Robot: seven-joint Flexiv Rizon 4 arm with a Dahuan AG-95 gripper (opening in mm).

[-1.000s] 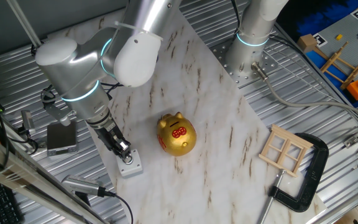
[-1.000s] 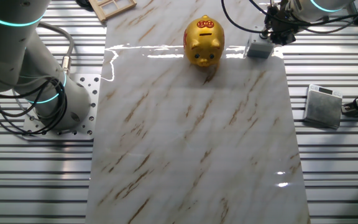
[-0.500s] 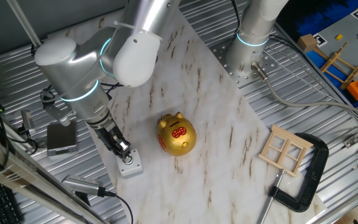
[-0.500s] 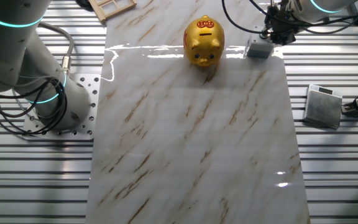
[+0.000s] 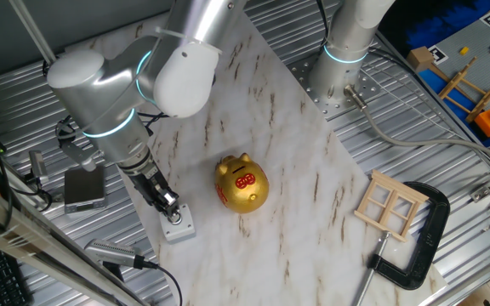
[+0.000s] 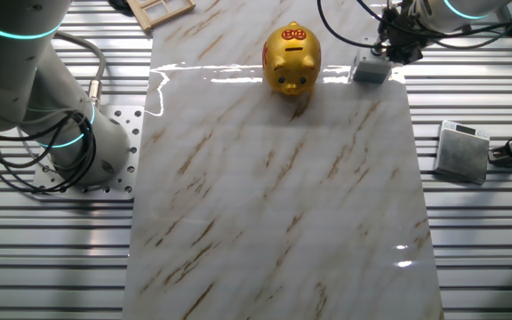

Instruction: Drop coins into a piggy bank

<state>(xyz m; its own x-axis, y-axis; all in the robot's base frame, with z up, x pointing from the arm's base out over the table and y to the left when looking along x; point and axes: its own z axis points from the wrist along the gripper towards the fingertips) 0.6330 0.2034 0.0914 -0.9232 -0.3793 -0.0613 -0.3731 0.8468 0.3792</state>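
Observation:
The gold piggy bank (image 5: 241, 184) stands upright on the marble board (image 5: 296, 144), with red markings on its back and side. It also shows at the far edge in the other fixed view (image 6: 292, 58). My gripper (image 5: 168, 206) points down at a small grey box (image 5: 179, 226) to the left of the pig, its tips touching the box's top. The fingers look closed together. In the other fixed view the gripper (image 6: 383, 53) sits over the same box (image 6: 371, 70), to the right of the pig. No coin is visible.
A second arm's base (image 5: 343, 59) stands at the board's far side. A wooden window frame (image 5: 390, 206) and a black C-clamp (image 5: 424, 246) lie at the right. A grey metal block (image 5: 83, 189) and cables lie on the slatted table to the left.

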